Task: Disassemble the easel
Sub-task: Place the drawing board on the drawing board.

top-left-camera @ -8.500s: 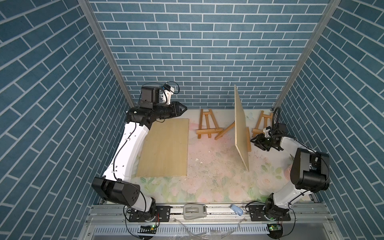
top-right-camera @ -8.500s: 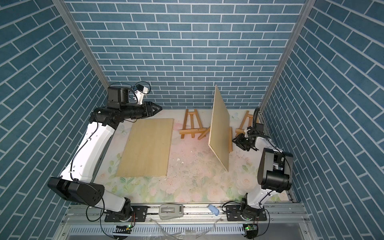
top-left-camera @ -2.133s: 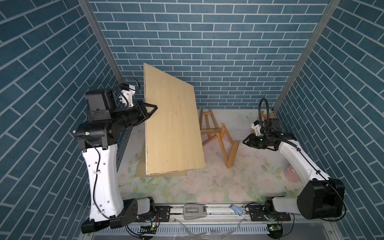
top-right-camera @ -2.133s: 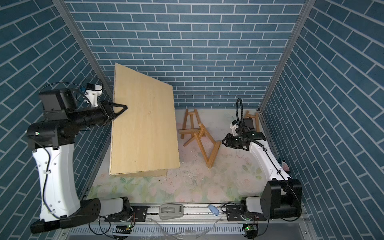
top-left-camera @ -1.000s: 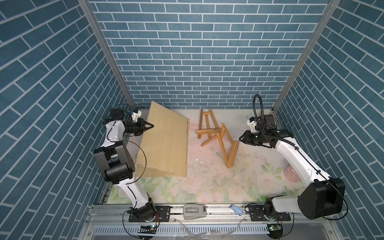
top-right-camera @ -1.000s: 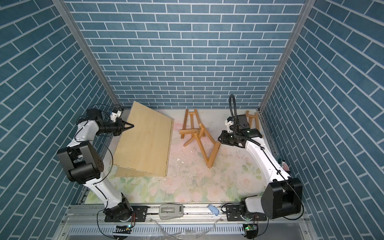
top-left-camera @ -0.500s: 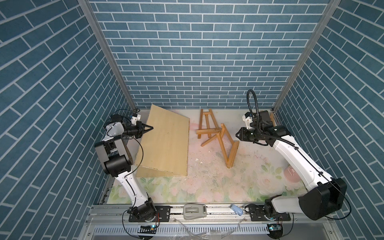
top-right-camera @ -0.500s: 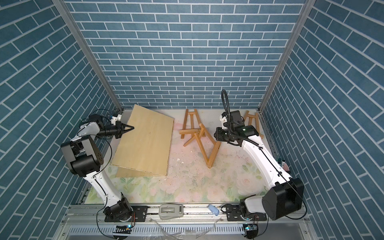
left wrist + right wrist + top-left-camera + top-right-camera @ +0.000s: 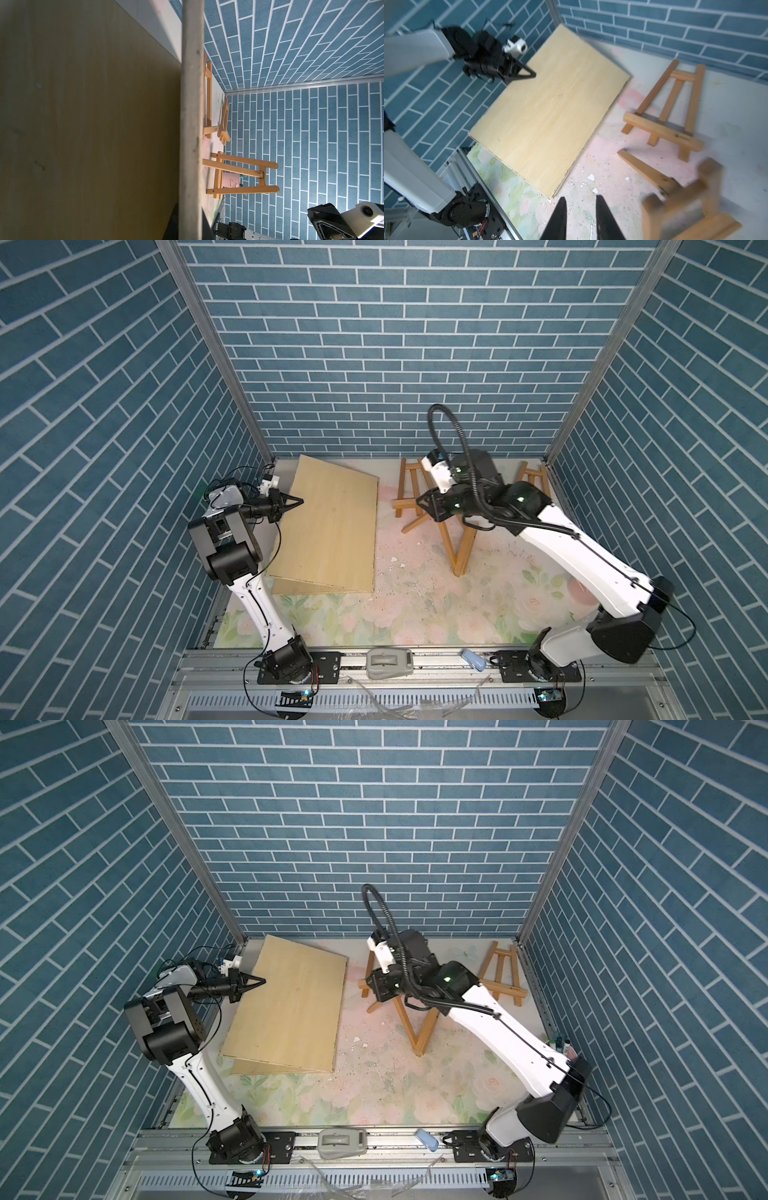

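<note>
- Front rail: we note a grey device (image 9: 388, 663) parked at the near edge of the floral mat (image 9: 415, 622).
- Left side: a lower board (image 9: 307, 587) lies flat on the mat. The upper board (image 9: 332, 531) slants over it, left edge raised and right edge down.
- Left gripper (image 9: 300, 502) is clenched on that raised left edge.
- Mid-table: the easel (image 9: 458, 566), one long leg and the ledge meeting in a V toward us.
- Right gripper (image 9: 580, 197) hovers over the easel's far end, fingers slightly parted, grasping nothing.
- Farther back: a flat easel (image 9: 662, 129) lies on the mat, and a third easel (image 9: 503, 975) sits in the far right corner.
</note>
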Tool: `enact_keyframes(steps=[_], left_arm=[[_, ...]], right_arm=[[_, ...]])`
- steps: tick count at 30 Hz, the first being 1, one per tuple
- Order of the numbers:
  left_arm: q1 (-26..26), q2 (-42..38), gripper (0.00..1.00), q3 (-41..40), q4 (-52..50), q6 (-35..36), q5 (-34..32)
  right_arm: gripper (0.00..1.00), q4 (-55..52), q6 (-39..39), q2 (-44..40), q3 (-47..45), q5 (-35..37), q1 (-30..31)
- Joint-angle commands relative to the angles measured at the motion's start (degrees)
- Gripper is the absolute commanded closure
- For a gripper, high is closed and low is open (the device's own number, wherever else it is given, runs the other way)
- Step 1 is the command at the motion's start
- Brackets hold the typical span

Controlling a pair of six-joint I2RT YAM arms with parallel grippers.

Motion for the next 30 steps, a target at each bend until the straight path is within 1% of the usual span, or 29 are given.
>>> enact_keyframes(steps=[1, 4, 6, 12, 15, 16, 19, 24, 30], left_arm=[[0.2, -0.4, 0.96, 2.6, -2.5, 4.3, 0.0], [0.2, -0.2, 0.91, 2.8, -2.2, 3.6, -2.2], [0.3, 0.0, 0.88, 2.7, -2.1, 3.3, -3.1], [0.3, 0.6, 0.79, 2.9, -2.1, 2.9, -6.1], [0.3, 1.4, 0.75, 3.8, -3.1, 2.9, -7.4], [0.3, 1.8, 0.75, 4.1, -3.5, 2.9, -8.1], [0.3, 2.4, 0.72, 4.7, -4.0, 3.0, -11.7], [0.3, 2.6, 0.71, 4.6, -4.0, 2.5, -16.4], [0.3, 3.0, 0.70, 4.5, -4.3, 1.9, -21.4]], right_arm=[[0.75, -4.1, -1.9, 8.8, 4.0, 3.3, 3.3], [0.76, -8.6, -1.5, 16.6, 9.5, 5.9, 4.5], [0.76, -10.6, -0.9, 20.6, 12.2, 6.3, 4.9], [0.78, -14.8, 1.7, 31.7, 18.2, 4.6, 4.9], [0.78, -15.2, 1.7, 35.2, 19.4, 4.2, 4.9], [0.78, -15.0, 1.5, 37.9, 19.9, 3.9, 4.9], [0.78, -15.2, 1.2, 41.9, 22.0, 2.5, 4.8], [0.78, -16.0, 1.0, 46.7, 25.9, 1.5, 4.6], [0.78, -17.0, 0.8, 49.6, 29.3, 1.4, 4.2]])
